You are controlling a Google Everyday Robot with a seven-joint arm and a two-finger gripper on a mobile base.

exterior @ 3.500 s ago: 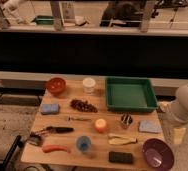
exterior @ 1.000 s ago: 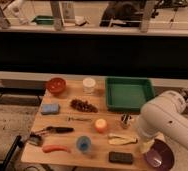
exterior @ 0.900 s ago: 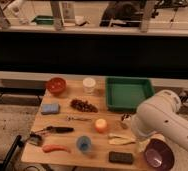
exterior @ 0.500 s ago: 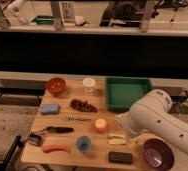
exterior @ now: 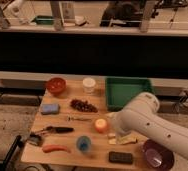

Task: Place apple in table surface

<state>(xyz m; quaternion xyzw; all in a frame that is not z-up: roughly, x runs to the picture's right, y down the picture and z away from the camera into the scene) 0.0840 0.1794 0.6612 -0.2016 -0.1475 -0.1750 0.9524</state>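
Two bowls [exterior: 56, 85] [exterior: 157, 156], one apple [exterior: 101, 125], one carrot [exterior: 56, 148], one green tray [exterior: 125, 93], and one hand [exterior: 111, 120] just beside the apple.

The one camera view looks down on the tabletop [exterior: 73, 93] from above its near long edge. It is tilted forward and faces across the tabletop toward a dark wall [exterior: 87, 52] and a lit railing [exterior: 92, 29] beyond. It stands at a middling remove. The tabletop fills the lower half, with its far edge and left edge inside the frame, while the purple bowl [exterior: 158, 155] is cut by the bottom border. The green tray [exterior: 129, 80] lies at the far right. The arm [exterior: 149, 122] enters from the lower right corner, large and close to the lens. Its gripper [exterior: 113, 121] sits near mid-frame, just right of the apple [exterior: 101, 125].
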